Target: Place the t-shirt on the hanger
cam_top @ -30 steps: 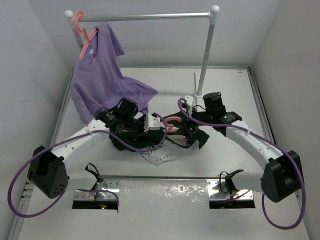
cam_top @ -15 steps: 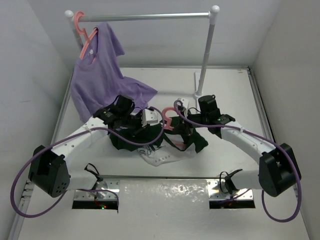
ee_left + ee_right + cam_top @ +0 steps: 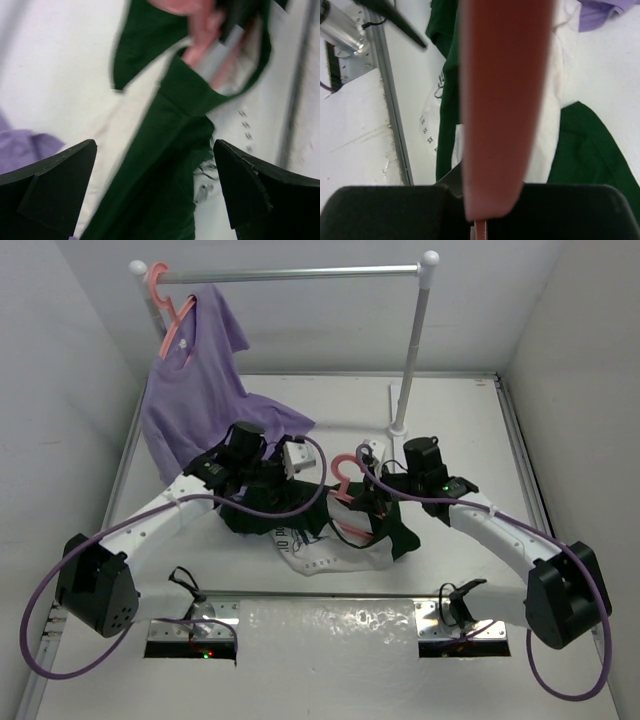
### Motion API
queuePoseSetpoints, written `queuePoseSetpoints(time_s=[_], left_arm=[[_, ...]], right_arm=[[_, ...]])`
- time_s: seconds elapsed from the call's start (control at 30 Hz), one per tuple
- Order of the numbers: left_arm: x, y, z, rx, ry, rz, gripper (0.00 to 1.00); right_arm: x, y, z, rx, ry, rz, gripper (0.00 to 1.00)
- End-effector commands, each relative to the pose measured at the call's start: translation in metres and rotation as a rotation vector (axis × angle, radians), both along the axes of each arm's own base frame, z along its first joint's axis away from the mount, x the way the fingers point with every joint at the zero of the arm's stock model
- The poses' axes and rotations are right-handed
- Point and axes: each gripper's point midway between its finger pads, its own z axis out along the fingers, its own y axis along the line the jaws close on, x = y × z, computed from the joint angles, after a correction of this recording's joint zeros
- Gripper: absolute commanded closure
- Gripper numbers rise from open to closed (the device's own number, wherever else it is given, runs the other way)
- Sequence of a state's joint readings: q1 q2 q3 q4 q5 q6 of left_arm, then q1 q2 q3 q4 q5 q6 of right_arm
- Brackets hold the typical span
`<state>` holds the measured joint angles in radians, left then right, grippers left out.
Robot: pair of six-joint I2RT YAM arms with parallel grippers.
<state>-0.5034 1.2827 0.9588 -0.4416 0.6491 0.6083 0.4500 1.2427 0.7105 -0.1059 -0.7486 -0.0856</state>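
The right pincer [image 3: 490, 197] is clamped on the hanger [image 3: 502, 100], its hook standing above the t-shirt [image 3: 335, 552] bunched on the surface [image 3: 450, 410] between the arms. The left pincer [image 3: 155, 145] gapes wide over green cloth, empty; it should, I think, grip the collar edge firmly before pulling.

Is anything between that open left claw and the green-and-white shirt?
Nothing visible does. The open left gripper hangs directly over the t-shirt, its green and white cloth showing below; the right gripper holds the hanger beyond.
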Motion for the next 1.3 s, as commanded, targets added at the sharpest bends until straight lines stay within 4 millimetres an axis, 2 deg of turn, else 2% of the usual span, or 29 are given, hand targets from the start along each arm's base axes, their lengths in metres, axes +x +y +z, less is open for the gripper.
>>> queuePoseSetpoints(time_s=[0.0, 0.03, 0.1, 0.13, 0.17, 0.2, 0.23, 0.27, 0.3, 0.37, 0.4, 0.43, 0.47, 0.5, 0.63, 0.73, 0.77, 0.8, 0.83, 0.93, 0.97, 1.03, 1.07, 1.13, 1.27], left_arm=[[0.053, 0.005, 0.085, -0.185, -0.197, 0.264, 0.00], [0.061, 0.009, 0.117, -0.252, -0.294, 0.308, 0.00], [0.074, 0.026, 0.145, -0.293, -0.385, 0.440, 0.00], [0.072, 0.032, 0.163, -0.319, -0.434, 0.466, 0.01], [0.072, 0.039, 0.164, -0.310, -0.444, 0.498, 0.03], [0.072, 0.046, 0.157, -0.279, -0.434, 0.531, 0.21], [0.062, 0.051, 0.131, -0.200, -0.353, 0.533, 0.47], [0.055, 0.053, 0.113, -0.153, -0.294, 0.533, 0.73], [0.045, 0.053, 0.083, -0.082, -0.211, 0.517, 0.95], [0.014, 0.055, 0.028, 0.045, -0.042, 0.490, 0.95], [0.009, 0.052, 0.019, 0.055, -0.015, 0.484, 0.81], [0.010, 0.051, 0.015, 0.049, -0.010, 0.494, 0.68], [0.007, 0.047, 0.008, 0.041, 0.017, 0.502, 0.68], [0.017, 0.049, 0.008, 0.040, -0.007, 0.545, 0.49], [0.026, 0.040, 0.001, 0.038, 0.020, 0.588, 0.36], [0.024, 0.025, -0.006, 0.061, -0.006, 0.564, 0.34], [0.021, 0.024, -0.014, 0.089, -0.011, 0.554, 0.34], [0.019, 0.026, -0.028, 0.124, 0.001, 0.551, 0.35], [0.022, 0.027, -0.032, 0.140, -0.004, 0.557, 0.35], [0.020, 0.035, -0.054, 0.214, -0.008, 0.543, 0.49], [0.020, 0.036, -0.054, 0.217, -0.012, 0.539, 0.60], [0.022, 0.041, -0.054, 0.234, -0.034, 0.553, 0.73], [0.026, 0.046, -0.053, 0.246, -0.052, 0.577, 0.87], [0.030, 0.054, -0.053, 0.279, -0.087, 0.593, 1.00], [0.038, 0.074, -0.046, 0.292, -0.134, 0.638, 1.00]], right_arm=[[0.016, -0.006, 0.011, 0.021, -0.051, -0.080, 1.00], [0.016, -0.007, 0.010, 0.023, -0.043, -0.088, 1.00], [0.020, -0.008, 0.012, 0.021, -0.038, -0.105, 1.00], [0.021, -0.008, 0.012, 0.018, -0.035, -0.110, 1.00], [0.022, -0.008, 0.013, 0.018, -0.033, -0.115, 1.00], [0.023, -0.008, 0.017, 0.021, -0.042, -0.115, 1.00], [0.024, -0.008, 0.018, 0.022, -0.046, -0.120, 1.00], [0.025, -0.009, 0.020, 0.021, -0.054, -0.126, 1.00], [0.026, -0.009, 0.021, 0.017, -0.058, -0.128, 1.00], [0.026, -0.009, 0.024, 0.020, -0.068, -0.127, 1.00], [0.027, -0.009, 0.026, 0.019, -0.073, -0.130, 1.00], [0.027, -0.009, 0.026, 0.019, -0.073, -0.130, 1.00], [0.028, -0.010, 0.026, 0.018, -0.073, -0.131, 1.00], [0.027, -0.009, 0.027, 0.018, -0.074, -0.127, 1.00], [0.027, -0.009, 0.027, 0.018, -0.072, -0.128, 1.00], [0.027, -0.010, 0.027, 0.022, -0.072, -0.134, 1.00], [0.027, -0.009, 0.029, 0.029, -0.075, -0.136, 1.00], [0.028, -0.009, 0.030, 0.031, -0.076, -0.138, 1.00], [0.028, -0.009, 0.030, 0.031, -0.076, -0.138, 1.00], [0.029, -0.008, 0.032, 0.029, -0.077, -0.135, 1.00], [0.028, -0.009, 0.031, 0.026, -0.073, -0.133, 1.00], [0.027, -0.009, 0.031, 0.020, -0.073, -0.127, 1.00], [0.026, -0.010, 0.030, 0.012, -0.068, -0.124, 1.00], [0.026, -0.012, 0.028, -0.005, -0.069, -0.116, 1.00], [0.023, -0.013, 0.025, -0.014, -0.055, -0.105, 1.00]])
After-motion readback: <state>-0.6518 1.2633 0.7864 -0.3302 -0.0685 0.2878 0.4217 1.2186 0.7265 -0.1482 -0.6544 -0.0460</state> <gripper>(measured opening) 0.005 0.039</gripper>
